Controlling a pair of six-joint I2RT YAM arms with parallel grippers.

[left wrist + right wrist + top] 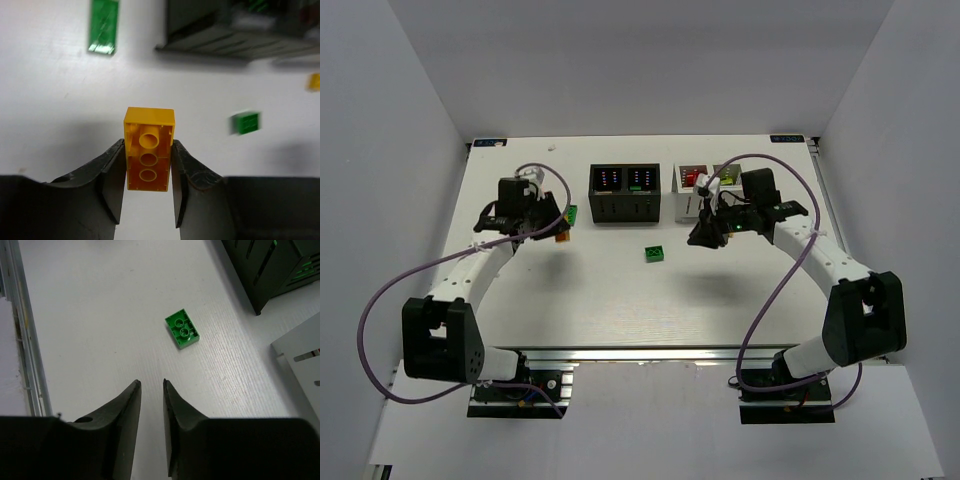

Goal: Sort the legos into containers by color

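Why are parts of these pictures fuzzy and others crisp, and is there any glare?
Left wrist view: the orange-yellow brick in the left gripper is sharp, the green brick at right smeared, the black container soft. Right wrist view: the green brick is crisp. Top view: glare runs along the near edge of the table, with faint shadows on its top.
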